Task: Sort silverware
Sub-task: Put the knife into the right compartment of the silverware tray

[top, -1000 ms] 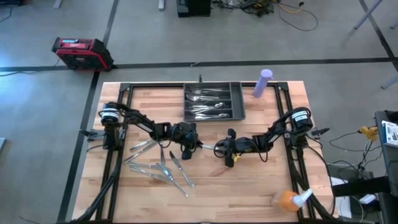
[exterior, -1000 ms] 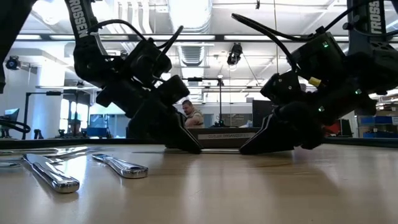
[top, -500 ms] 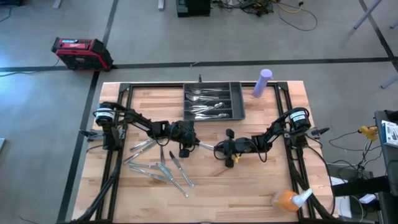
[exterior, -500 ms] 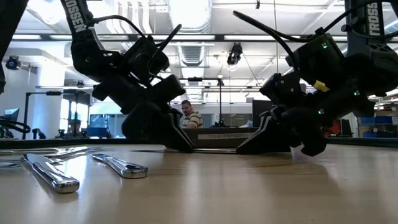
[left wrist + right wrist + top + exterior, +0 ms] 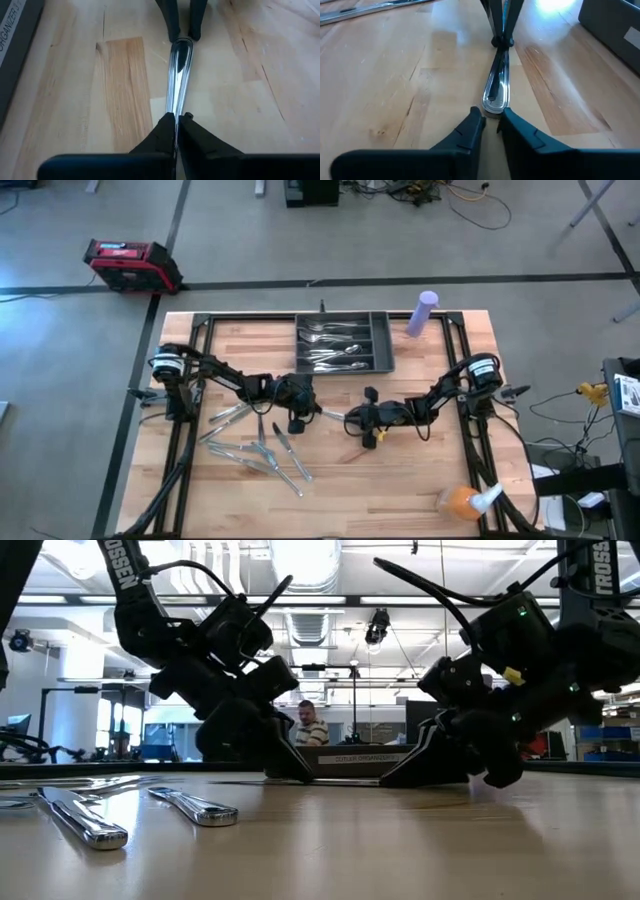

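Our left gripper (image 5: 175, 120) is clamped on one end of a knife (image 5: 178, 70) lying flat mid-table, its length running straight between both arms. Our right gripper (image 5: 490, 116) has fingers slightly apart, straddling the other end.

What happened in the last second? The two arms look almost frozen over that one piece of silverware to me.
Little changed. The left gripper, shut on one end of a piece of silverware lying on the table, shifted slightly toward the robot's left. The right gripper edged after it, its fingers now at the other end, not yet closed. The loose silverware and the tray stayed put.
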Motion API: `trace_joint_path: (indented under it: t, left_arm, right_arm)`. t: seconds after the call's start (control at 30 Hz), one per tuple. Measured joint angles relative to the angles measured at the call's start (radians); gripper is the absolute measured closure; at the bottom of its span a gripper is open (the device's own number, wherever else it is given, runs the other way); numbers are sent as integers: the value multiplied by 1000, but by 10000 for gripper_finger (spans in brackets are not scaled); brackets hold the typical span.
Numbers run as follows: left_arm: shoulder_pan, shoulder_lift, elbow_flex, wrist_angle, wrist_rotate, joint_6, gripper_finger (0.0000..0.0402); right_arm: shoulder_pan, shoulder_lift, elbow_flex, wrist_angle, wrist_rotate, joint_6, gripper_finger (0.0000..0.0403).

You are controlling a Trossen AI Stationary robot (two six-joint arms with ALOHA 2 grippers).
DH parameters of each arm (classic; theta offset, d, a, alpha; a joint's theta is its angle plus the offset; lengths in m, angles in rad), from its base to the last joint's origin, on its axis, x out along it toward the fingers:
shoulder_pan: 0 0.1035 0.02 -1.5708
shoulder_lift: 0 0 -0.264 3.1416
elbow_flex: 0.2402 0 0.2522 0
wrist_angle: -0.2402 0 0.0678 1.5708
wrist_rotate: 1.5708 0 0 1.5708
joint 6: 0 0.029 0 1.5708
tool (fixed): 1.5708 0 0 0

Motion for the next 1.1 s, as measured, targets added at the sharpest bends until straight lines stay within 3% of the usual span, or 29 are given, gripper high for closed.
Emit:
trace_joint_path:
  t: [0.2,0.67,0.9,1.1]
  left_arm:
    - [0,0,0,-2,-4,9,401]
    - [0,2,-2,6,-6,3,401]
    - [-1,-1,-2,7,-5,3,401]
    - [-2,-5,-5,31,-1,7,401]
  right_arm:
    - [-1,-58,-2,-72,-1,10,299]
    - [-31,-13,87,-75,-7,23,242]
    - [-40,105,119,-8,-1,99,252]
    - [-41,119,115,-15,1,87,300]
